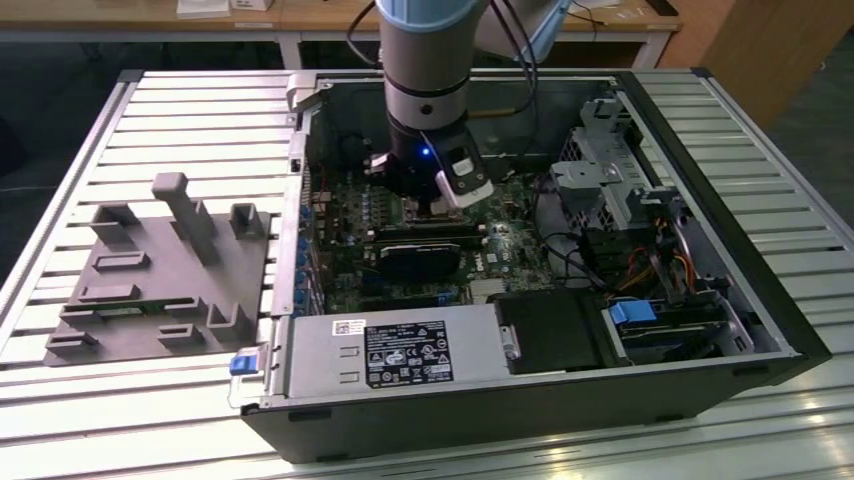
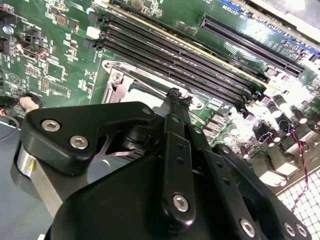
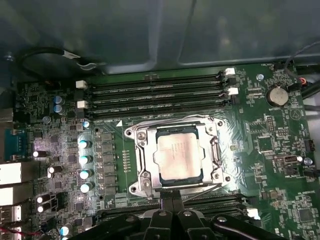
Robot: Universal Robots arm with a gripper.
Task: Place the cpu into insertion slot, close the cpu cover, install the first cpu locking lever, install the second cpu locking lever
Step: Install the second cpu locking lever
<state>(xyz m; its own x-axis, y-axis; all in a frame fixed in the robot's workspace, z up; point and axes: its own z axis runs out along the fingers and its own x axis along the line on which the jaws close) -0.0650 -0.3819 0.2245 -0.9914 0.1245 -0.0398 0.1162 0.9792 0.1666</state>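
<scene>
First wrist view: cpu (image 3: 179, 159) seated under cpu cover (image 3: 141, 161); gripper (image 3: 172, 200) pressed together, tips partly hidden.

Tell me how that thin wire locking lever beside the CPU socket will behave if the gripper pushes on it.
The locking lever is thin bent wire, so it probably flexes springily rather than staying stiff. Its smooth metal looks apt to slip off the gripper fingertips. It runs close along the cpu cover, so it likely swings on a hinge rather than sliding freely.

Grey-blue arm (image 1: 424, 60), black screw-studded pincer (image 2: 173, 95).
</scene>
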